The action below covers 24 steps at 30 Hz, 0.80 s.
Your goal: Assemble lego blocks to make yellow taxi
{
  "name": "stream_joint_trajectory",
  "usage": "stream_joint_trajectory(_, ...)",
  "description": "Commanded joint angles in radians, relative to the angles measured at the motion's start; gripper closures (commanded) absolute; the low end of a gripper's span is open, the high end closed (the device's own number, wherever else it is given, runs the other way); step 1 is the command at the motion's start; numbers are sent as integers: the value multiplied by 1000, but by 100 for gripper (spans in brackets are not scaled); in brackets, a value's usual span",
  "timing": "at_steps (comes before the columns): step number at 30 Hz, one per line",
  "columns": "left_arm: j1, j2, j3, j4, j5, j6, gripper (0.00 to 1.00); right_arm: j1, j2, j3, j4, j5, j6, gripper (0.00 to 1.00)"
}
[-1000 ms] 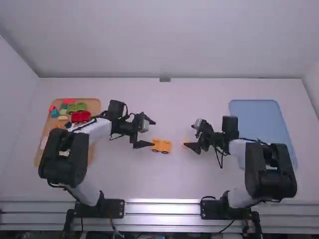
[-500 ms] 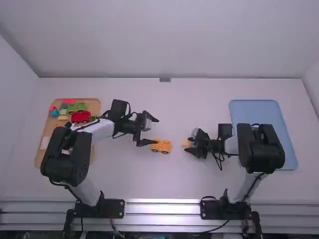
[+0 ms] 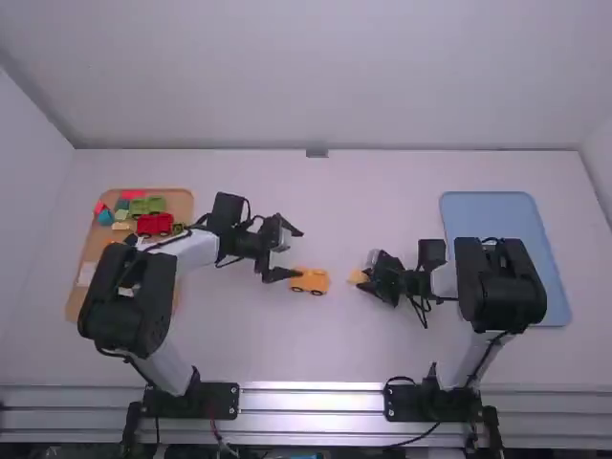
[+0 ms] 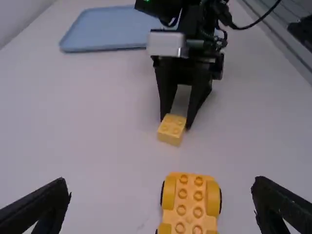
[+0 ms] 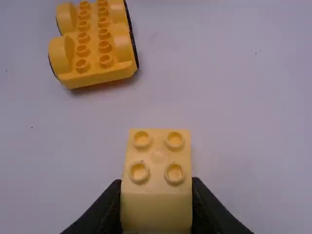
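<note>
My left gripper (image 3: pixel 287 251) stands wide open just left of the yellow wheeled base (image 3: pixel 310 280); in its wrist view the left gripper (image 4: pixel 163 202) has the wheeled base (image 4: pixel 190 204) between its spread fingers, untouched. My right gripper (image 3: pixel 367 280) is at the small yellow block (image 3: pixel 358 276), right of the base. In the right wrist view the right gripper (image 5: pixel 156 195) is shut on the studded yellow block (image 5: pixel 157 156), one finger against each side. The block's studs face up, and a gap of table separates it from the wheeled base (image 5: pixel 95 44).
At the left, a tan tray (image 3: pixel 180 204) holds several coloured pieces, including a red wheeled one (image 3: pixel 155 224) and a green one (image 3: pixel 145 206). A blue tray (image 3: pixel 497 212) lies at the right, partly behind the right arm.
The right gripper has turned and closed around the small block, and its arm has shifted inward. The left gripper has moved slightly to the right, still open.
</note>
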Motion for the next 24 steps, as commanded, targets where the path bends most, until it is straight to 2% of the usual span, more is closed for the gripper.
stream_joint_trajectory(1,-14,29,-43,19,-41,-10,1,-1,6,5,-10,-23,-2,72)
stream_joint_trajectory(7,-21,116,-106,164,-41,-9,1,15,4,44,-8,-70,71,73)
stream_joint_trajectory(12,-20,197,-122,285,-38,-9,1,32,-50,78,-19,-109,167,73)
stream_joint_trajectory(17,-35,253,-105,290,-45,6,1,97,-129,125,-180,-96,84,73)
stream_joint_trajectory(20,-55,279,-102,296,-90,7,1,164,-195,166,-315,-12,44,74)
stream_joint_trajectory(22,-68,286,-102,311,-108,5,1,188,-206,178,-336,23,43,76)
stream_joint_trajectory(23,-74,290,-102,318,-116,5,2,200,-208,183,-344,36,43,78)
stream_joint_trajectory(24,-85,298,-101,330,-133,5,7,223,-209,190,-349,49,51,79)
